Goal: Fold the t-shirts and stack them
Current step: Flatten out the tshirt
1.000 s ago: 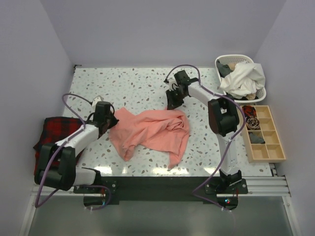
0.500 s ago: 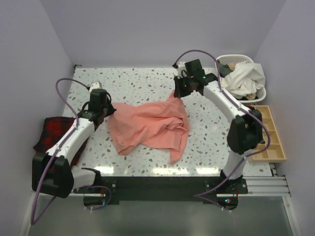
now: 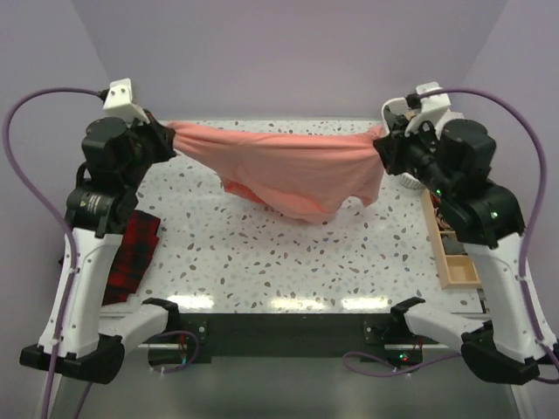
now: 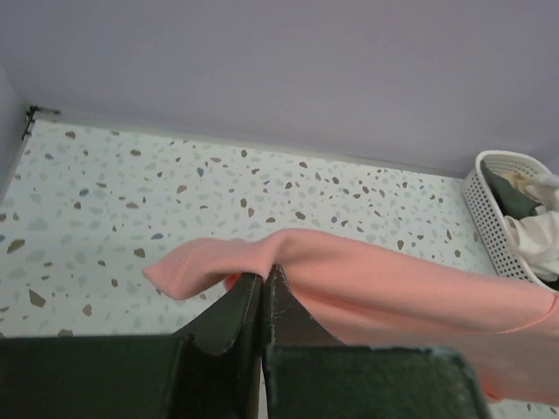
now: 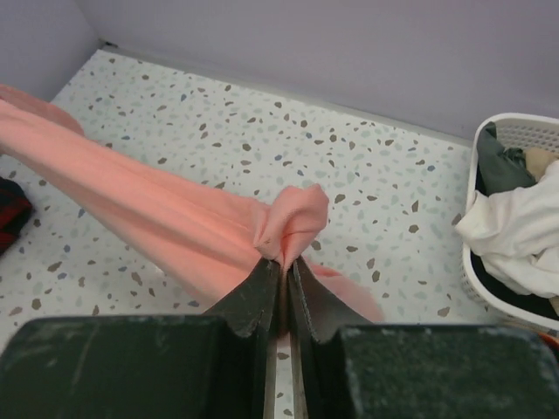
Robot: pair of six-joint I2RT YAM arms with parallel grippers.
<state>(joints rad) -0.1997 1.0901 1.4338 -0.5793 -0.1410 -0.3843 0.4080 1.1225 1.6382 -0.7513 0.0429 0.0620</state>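
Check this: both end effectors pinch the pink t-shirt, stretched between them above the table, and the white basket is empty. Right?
The white basket is not empty: the right wrist view shows clothes in it. The left end effector and the right end effector do pinch the pink t-shirt, stretched between them above the table.

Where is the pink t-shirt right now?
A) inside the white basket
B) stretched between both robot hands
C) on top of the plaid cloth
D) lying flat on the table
B: the left gripper and the right gripper each pinch one end of the pink t-shirt, which hangs stretched between them and sags in the middle.
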